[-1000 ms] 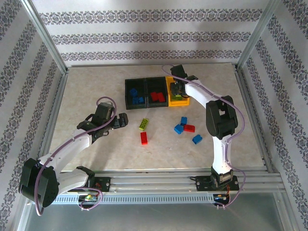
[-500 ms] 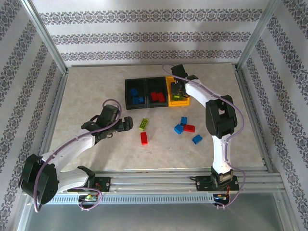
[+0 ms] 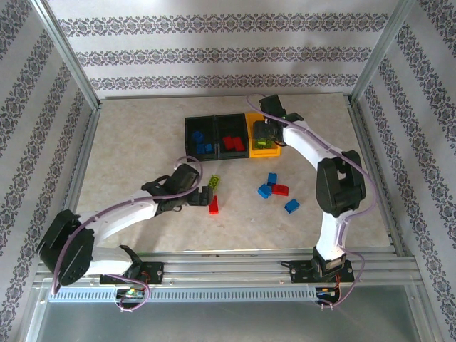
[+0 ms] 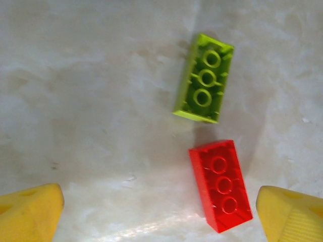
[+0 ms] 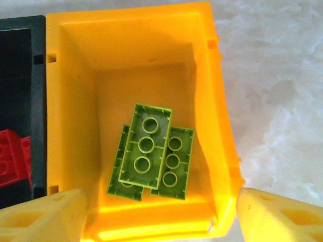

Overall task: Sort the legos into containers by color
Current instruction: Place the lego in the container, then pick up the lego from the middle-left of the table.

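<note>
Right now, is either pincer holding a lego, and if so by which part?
Nothing is held. The left pincer is open above the loose red lego; the right pincer is open above lime legos lying in the yellow bin.

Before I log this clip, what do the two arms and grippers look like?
The left arm and right arm have white links, black joints and a loose lilac cable each. The left gripper and right gripper end in yellow fingertips.

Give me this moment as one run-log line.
left gripper open above red brick, lime brick beside it on table | right gripper open above yellow bin, lime bricks inside | sorting unfinished
</note>
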